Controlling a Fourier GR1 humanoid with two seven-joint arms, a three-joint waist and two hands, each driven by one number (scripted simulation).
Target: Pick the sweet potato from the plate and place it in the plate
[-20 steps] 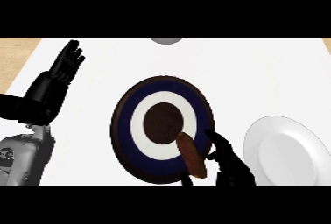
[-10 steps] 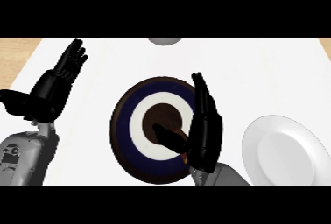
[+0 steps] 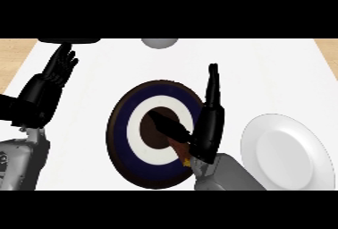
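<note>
A round dark-blue plate with white ring and brown centre [image 3: 128, 147] is seen mid-worktop [image 3: 264, 71]; a reddish-brown sweet potato [image 3: 181, 150] lies in it, on its lower right part, mostly hidden. The right hand [image 3: 208, 129] is placed over that potato, fingers straight, thumb across the brown centre; grasp cannot be told. A plain white round plate [image 3: 284, 152], right of the blue plate, holds nothing. The left hand [image 3: 43, 91] is rested open, left of the blue plate.
</note>
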